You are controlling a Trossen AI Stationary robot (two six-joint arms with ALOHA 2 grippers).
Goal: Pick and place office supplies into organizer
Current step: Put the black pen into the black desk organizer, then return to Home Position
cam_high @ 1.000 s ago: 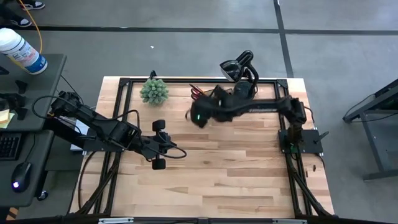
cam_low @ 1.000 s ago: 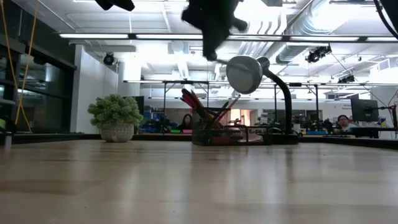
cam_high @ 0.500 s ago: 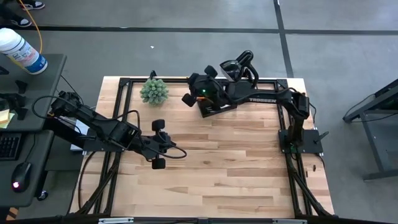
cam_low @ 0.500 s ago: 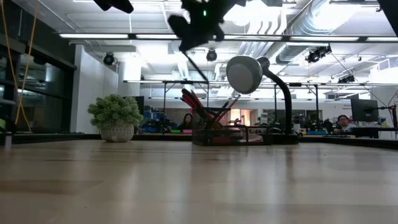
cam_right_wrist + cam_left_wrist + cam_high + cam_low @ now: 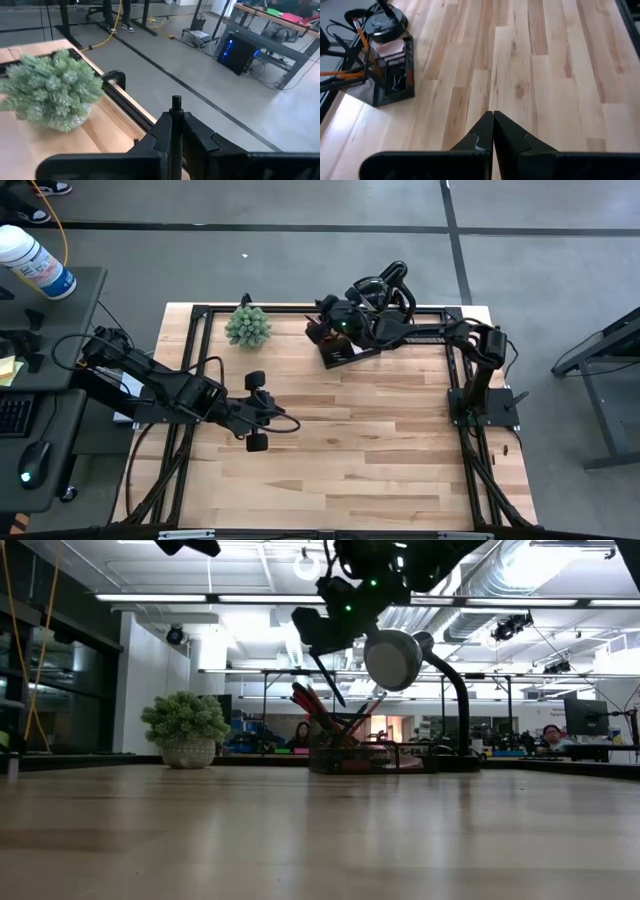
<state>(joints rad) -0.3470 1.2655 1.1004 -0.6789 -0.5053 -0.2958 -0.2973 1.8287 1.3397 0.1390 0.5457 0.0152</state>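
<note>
High view: right tool (image 5: 318,330) holds a black pen (image 5: 176,131) over the organizer (image 5: 338,348) at the table's (image 5: 380,440) far edge.
Held upright, the pen looks set to drop in beside the pencils (image 5: 340,73). Left tool (image 5: 493,131) waits closed, mid-table. Bare wooden planks; plant (image 5: 248,326) and lamp (image 5: 393,660) nearby, office behind.

pen (image 5: 175,131) – black, slim, clamped upright between right fingers (image 5: 200,140), cap end above them | organizer (image 5: 390,75) – black mesh, upright, well ahead of left fingers (image 5: 482,135); holds orange pencils (image 5: 340,73), pink pad (image 5: 390,47), leaning pens
</note>
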